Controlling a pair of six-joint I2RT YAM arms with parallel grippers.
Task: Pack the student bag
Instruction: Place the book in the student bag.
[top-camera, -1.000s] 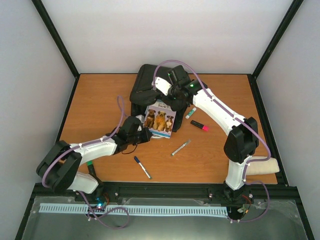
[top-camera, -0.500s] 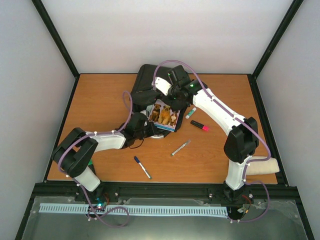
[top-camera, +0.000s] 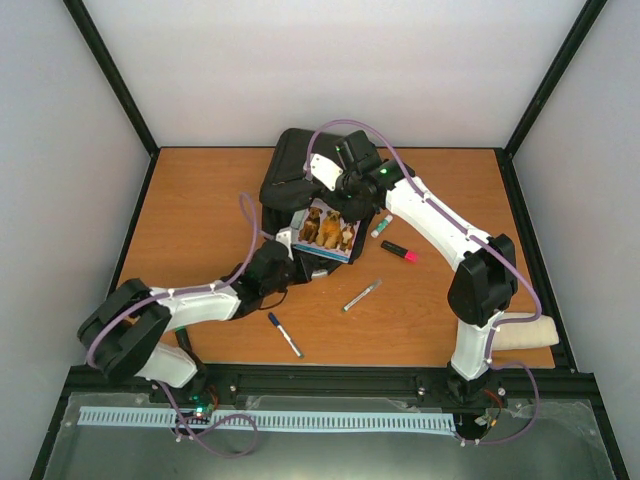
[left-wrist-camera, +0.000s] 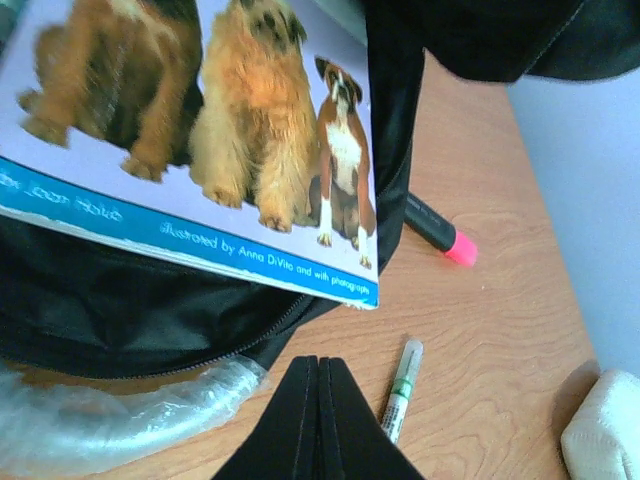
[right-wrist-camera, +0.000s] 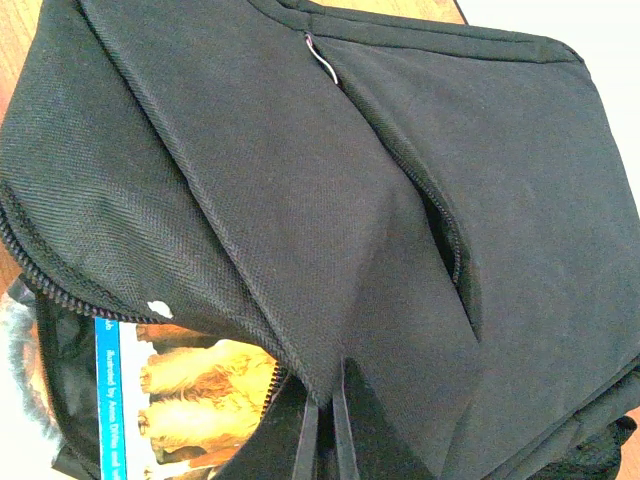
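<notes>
A: Where's the student bag (top-camera: 290, 175)?
B: Back-centre of the bench (top-camera: 200, 200), lying down. Main zip's undone and the mouth faces the arms.
A: Anything in it yet?
B: One book (top-camera: 328, 230), dogs on the cover. Far end's under the top flap, near end sticks out of the mouth. So partly in, not seated.
A: Who's got the flap?
B: Right end effector (right-wrist-camera: 325, 400). Fingers clamped on a fold of the black fabric just above the book, holding the mouth open by the look of it.
A: And the left?
B: Left end effector (left-wrist-camera: 318, 365) sits just in front of the mouth, below the book's near edge. Fingers pressed together, nothing btwn them. Can't tell if it touches the book.
A: What's outside the bag?
B: Plenty. Green-labelled glue stick just beside the bag's right side, w/ a pink highlighter (top-camera: 398, 250) near it. Silver pen (top-camera: 361, 295) + blue pen (top-camera: 285, 335) are nearer the arms. Beige pouch (top-camera: 525, 333) is well apart at the right edge.
A: So, progress?
B: Early, imo. First item's prob halfway in. The loose bits and the zip-up are all left to do.
</notes>
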